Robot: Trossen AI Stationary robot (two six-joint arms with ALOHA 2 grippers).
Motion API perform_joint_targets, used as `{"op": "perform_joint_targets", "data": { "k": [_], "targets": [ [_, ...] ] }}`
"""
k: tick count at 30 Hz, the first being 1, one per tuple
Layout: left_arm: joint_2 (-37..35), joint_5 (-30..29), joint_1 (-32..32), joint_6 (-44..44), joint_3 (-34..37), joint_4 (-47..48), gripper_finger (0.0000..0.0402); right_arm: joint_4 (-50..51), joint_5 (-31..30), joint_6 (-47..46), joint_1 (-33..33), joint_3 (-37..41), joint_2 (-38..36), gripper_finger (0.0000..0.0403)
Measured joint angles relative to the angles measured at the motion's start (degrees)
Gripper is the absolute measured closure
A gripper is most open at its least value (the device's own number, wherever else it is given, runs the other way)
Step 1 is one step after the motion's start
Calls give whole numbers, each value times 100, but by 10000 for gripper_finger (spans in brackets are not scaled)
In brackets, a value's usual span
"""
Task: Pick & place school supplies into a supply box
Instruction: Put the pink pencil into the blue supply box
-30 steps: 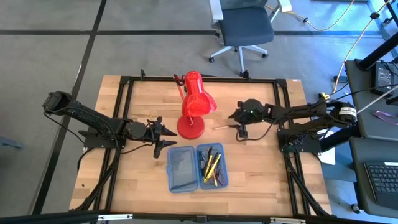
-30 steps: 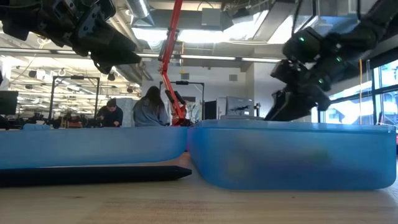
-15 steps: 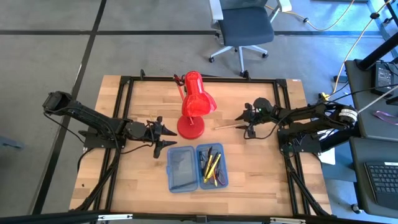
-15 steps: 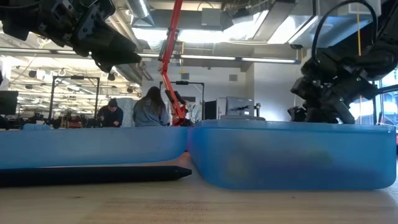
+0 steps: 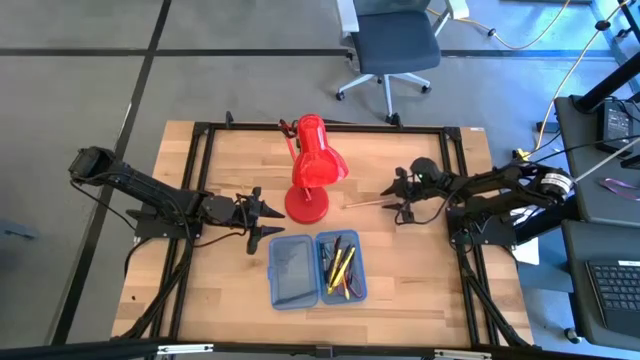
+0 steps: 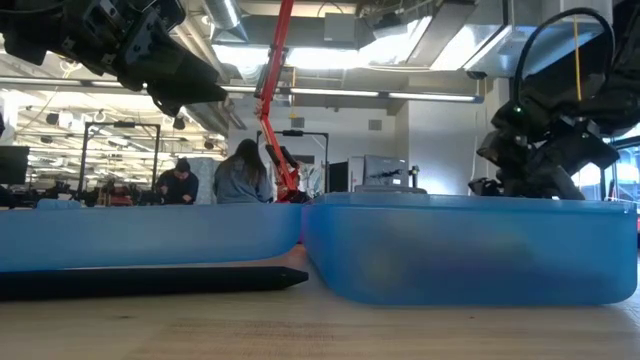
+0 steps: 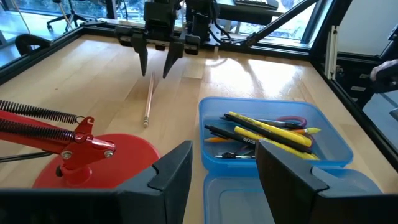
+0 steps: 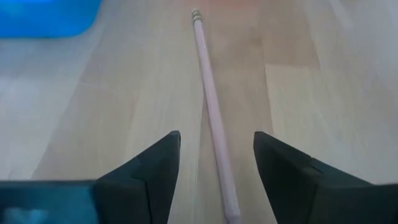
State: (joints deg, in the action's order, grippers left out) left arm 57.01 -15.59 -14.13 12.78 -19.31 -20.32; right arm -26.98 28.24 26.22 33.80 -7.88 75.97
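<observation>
high view: right gripper [image 5: 399,192] has barely shifted since the previous frame, low over the wood-tone pencil [image 5: 364,203] on the counter [image 5: 420,270]. supply box [image 5: 317,268] lies nearer the front edge; red lamp [image 5: 312,170] stands beyond the pencil's far tip. left gripper [image 5: 272,213] waits unmoved, fingers apart.

right wrist view: pencil [image 8: 212,118] lies between its spread fingers [image 8: 146,174], untouched.

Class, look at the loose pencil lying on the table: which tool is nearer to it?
Right. The right tool stands open over the pencil, straddling one end; the left tool waits beyond the red lamp.
</observation>
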Motion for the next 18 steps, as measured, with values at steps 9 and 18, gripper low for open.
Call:
{"op": "perform_joint_targets", "data": {
  "k": [9,18],
  "targets": [
    [0,0,-2,1,0,0,233,-720,40,212,0,-10,867,195],
    [0,2,0,8,0,0,233,-1389,19,-139,-18,-22,1501,195]
  ]
}}
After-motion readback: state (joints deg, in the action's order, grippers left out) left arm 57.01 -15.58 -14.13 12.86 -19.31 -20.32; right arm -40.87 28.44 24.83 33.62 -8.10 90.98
